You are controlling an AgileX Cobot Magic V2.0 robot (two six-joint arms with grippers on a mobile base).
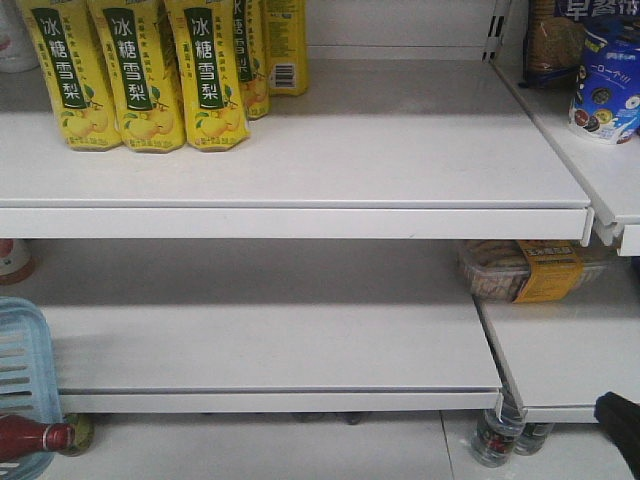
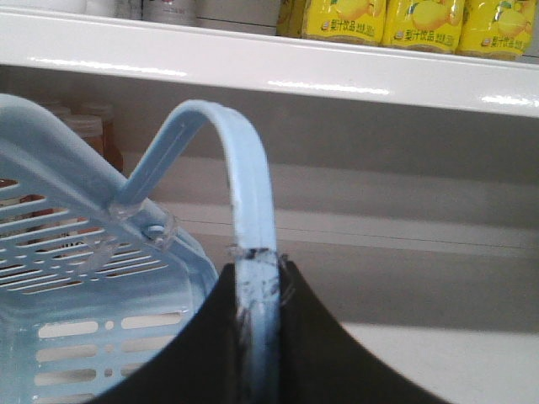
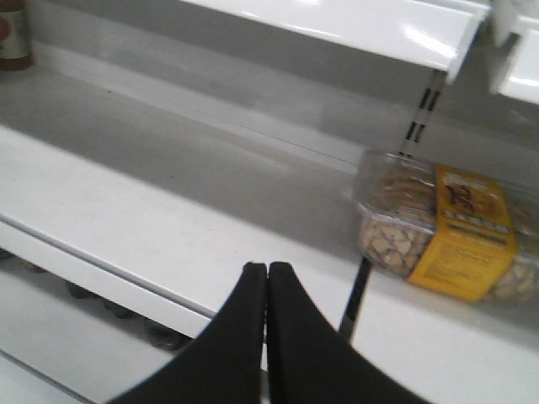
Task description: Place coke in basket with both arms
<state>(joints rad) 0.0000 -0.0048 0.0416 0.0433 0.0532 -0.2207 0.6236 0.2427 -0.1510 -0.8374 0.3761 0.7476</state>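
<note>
The light blue basket (image 1: 18,365) is at the lower left of the front view, partly cut off. The coke (image 1: 30,437), reddish with a red cap pointing right, lies on its side at the basket's lower rim; I cannot tell if it is fully inside. In the left wrist view my left gripper (image 2: 255,265) is shut on the basket's loop handle (image 2: 244,168), with the slotted basket wall (image 2: 76,278) to its left. My right gripper (image 3: 267,268) is shut and empty over the lower shelf's front edge. A black part of the right arm (image 1: 620,425) shows at bottom right.
Yellow-green pear-drink cartons (image 1: 130,70) stand on the upper shelf. A clear snack box with a yellow label (image 3: 438,227) sits on the lower right shelf (image 1: 530,270). A blue package (image 1: 605,80) is at upper right. Bottles (image 1: 500,435) stand under the lower shelf.
</note>
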